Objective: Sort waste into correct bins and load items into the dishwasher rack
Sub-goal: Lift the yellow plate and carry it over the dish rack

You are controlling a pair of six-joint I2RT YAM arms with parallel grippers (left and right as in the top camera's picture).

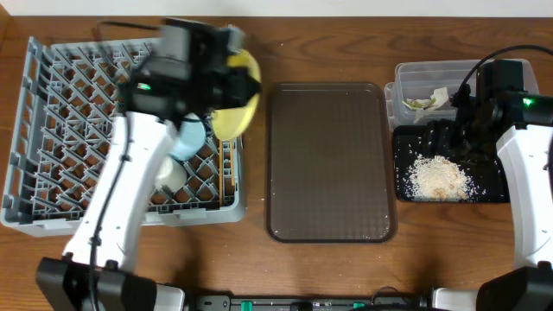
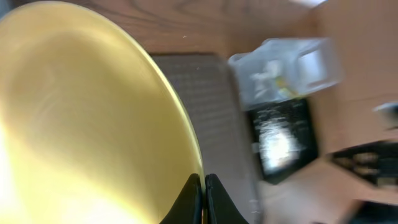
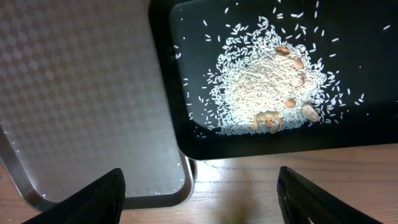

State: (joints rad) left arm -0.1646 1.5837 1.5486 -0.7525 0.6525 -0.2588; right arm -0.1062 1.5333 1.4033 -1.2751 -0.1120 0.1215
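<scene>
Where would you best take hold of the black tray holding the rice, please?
By its raised rim on the near long edge, coming straight down from above: the black tray is shallow and lies flat, bare table fronts that edge, while the brown tray crowds its left side. Keep it level; the rice is loose.

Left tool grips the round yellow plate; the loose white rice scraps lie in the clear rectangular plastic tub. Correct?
No. The loose white rice scraps lie in the shallow glossy black rectangular tray, not the clear plastic tub, as the right wrist view shows. The left tool does grip the round yellow plate.
</scene>
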